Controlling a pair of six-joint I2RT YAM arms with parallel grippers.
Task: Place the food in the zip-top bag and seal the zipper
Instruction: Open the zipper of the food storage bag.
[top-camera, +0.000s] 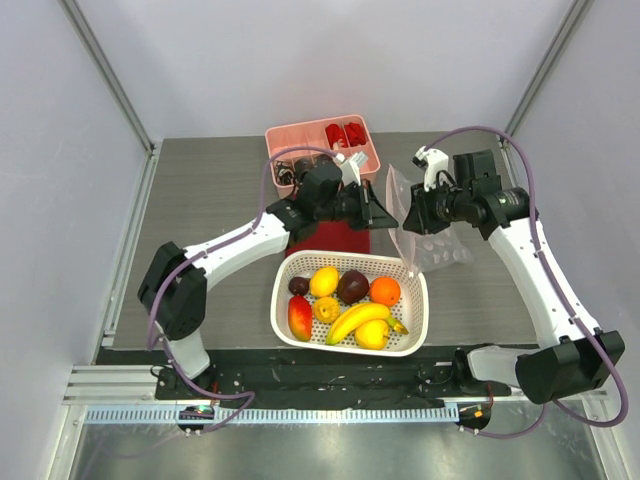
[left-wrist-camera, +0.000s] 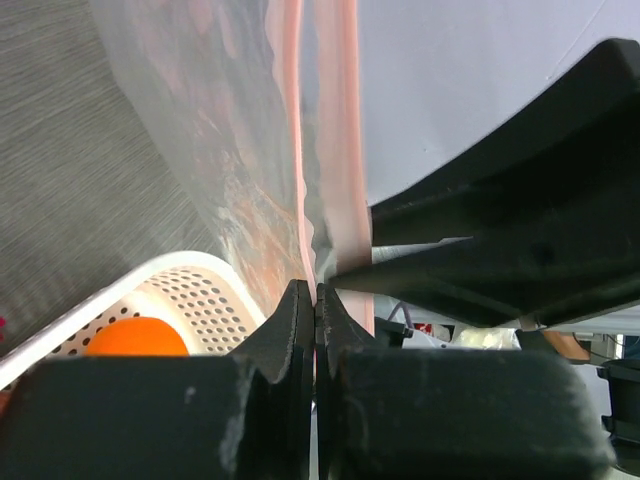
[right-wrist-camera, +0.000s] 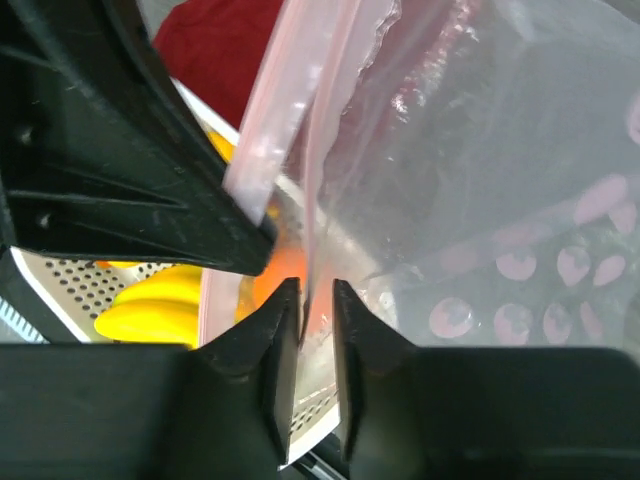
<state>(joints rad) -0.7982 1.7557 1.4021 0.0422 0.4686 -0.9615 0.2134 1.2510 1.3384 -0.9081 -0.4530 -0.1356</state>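
The zip-top bag (top-camera: 438, 238) hangs in the air between the two arms, above the far right corner of the white basket (top-camera: 414, 322). It is held by its mouth, most likely so the mouth can be pulled open over the fruit. All of the food (top-camera: 350, 298) lies in the basket on the counter (top-camera: 200, 200): banana (top-camera: 357, 320), orange (top-camera: 385, 290), lemons, plums and mango. I can make out none of it inside the clear film, so by my reading the filling has not begun.

The left tool (left-wrist-camera: 315, 292) is clenched on the zipper (left-wrist-camera: 340, 150) — its two fingers meet with only the pink strip and a thin fold of film between them. This fixes one side of the mouth.

The right tool (right-wrist-camera: 312, 295) faces it from the other side, and the two tool bodies nearly touch. Its jaws stand a little apart, with a clear gap. One wall of the bag runs down into that gap, close against the left-hand finger (right-wrist-camera: 283, 310). It straddles the film rather than pinching it, so I judge it closing around the second lip, not yet grasping it.

Through the bag the right wrist view shows the basket's perforated wall and the orange below. If that lip slips out of the gap, only the left tool's pinch holds the bag — and the mouth will hang flat.
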